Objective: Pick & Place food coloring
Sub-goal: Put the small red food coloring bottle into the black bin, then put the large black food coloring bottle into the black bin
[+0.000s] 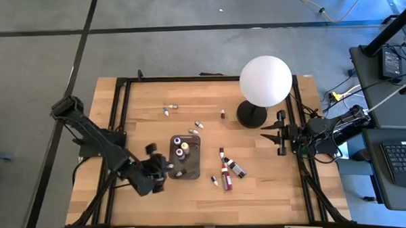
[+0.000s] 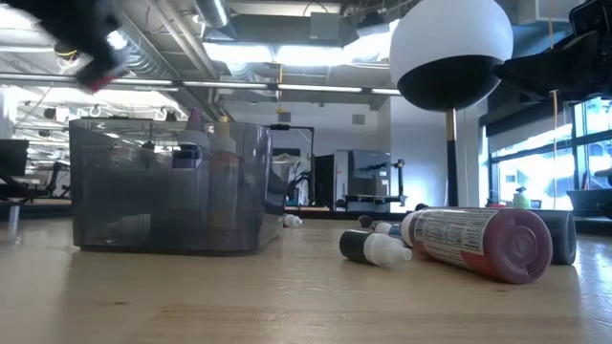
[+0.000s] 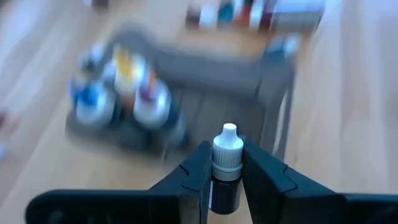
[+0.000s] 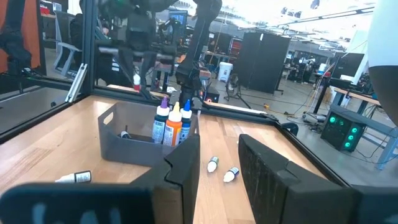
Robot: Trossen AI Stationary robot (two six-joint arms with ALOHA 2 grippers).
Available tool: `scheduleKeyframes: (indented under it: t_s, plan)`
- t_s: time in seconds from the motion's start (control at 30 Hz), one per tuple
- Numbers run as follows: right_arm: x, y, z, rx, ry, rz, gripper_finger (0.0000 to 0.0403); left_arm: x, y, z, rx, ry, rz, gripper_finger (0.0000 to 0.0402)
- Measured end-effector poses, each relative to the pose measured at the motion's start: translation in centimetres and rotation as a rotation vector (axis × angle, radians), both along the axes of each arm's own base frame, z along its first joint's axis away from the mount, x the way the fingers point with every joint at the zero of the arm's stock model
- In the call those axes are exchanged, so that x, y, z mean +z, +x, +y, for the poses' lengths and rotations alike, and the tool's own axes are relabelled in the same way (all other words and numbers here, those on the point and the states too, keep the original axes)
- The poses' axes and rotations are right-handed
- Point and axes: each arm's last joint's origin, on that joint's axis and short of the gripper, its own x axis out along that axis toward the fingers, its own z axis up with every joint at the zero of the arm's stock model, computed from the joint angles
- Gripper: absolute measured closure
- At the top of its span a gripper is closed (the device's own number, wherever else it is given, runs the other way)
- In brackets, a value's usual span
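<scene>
My left gripper [image 1: 166,169] hangs above the table by the near left corner of the dark grey tray [image 1: 198,163], shut on a small dark food coloring bottle [image 3: 227,149] with a white cap. Several bottles stand upright in the tray [image 4: 124,146]. More food coloring bottles lie loose on the wood: a pair [image 1: 229,171] to the right of the tray and small ones [image 1: 196,128] beyond it. My right gripper [image 1: 279,133] waits at the right edge, open, with nothing between its fingers [image 4: 186,174]. My left gripper pinches the small bottle's dark body [image 3: 225,183] between its two fingers, just below the white cap. The cap [image 3: 229,142] sticks out past the fingertips. The fingers slant downward toward the tray, and the bottle is lifted clear of the table.
A big white globe lamp [image 1: 265,80] on a black base [image 1: 252,115] stands at the far right. Black frame rails [image 1: 125,123] run along the table's edges. Bare wood lies along the near edge [image 1: 213,201] and at the far left.
</scene>
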Motion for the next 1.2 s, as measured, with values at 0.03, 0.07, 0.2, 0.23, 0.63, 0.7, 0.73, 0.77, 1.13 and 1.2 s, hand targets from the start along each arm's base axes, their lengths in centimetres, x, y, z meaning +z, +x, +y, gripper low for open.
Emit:
scheduleKeyframes:
  t_s: [0.03, 0.07, 0.2, 0.23, 0.63, 0.7, 0.73, 0.77, 1.13, 1.2]
  plan:
    - [0.0, 0.0, 0.0, 0.000, 0.000, 0.000, 0.0289, 0.3, 0.7, 0.1, -0.012, 0.002, -0.041, 0.0334]
    - [0.0, 0.0, 0.0, 0.000, 0.000, 0.000, 0.0289, 0.5, 1.4, 0.2, -0.025, -0.004, -0.076, 0.0334]
    - [0.0, 0.0, 0.0, 0.000, 0.000, 0.000, 0.0289, 0.3, 3.9, 0.7, -0.097, -0.023, -0.109, 0.0334]
    - [0.0, 0.0, 0.0, 0.000, 0.000, 0.001, 0.0289, 0.1, 4.4, 0.9, -0.108, -0.023, -0.104, 0.0334]
    - [0.0, 0.0, 0.0, 0.000, 0.000, 0.000, 0.0289, -5.1, 7.3, 1.8, -0.198, -0.099, 0.139, 0.0333]
    - [0.0, 0.0, 0.0, 0.000, 0.000, 0.001, 0.0289, -5.6, 7.4, 1.8, -0.197, -0.091, 0.163, 0.0329]
    - [0.0, 0.0, 0.0, 0.000, 0.000, 0.000, 0.0289, -5.9, 7.5, 1.8, -0.196, -0.087, 0.169, 0.0326]
    - [0.0, 0.0, 0.0, 0.000, 0.000, 0.001, 0.0289, -6.0, 7.5, 1.7, -0.196, -0.085, 0.173, 0.0323]
    - [0.0, 0.0, 0.0, 0.000, 0.000, 0.000, 0.0289, -7.3, 7.8, 1.4, -0.211, -0.094, 0.219, 0.0305]
    - [0.0, 0.0, 0.0, 0.000, 0.000, 0.000, 0.0289, -7.3, 7.7, 1.5, -0.211, -0.093, 0.220, 0.0305]
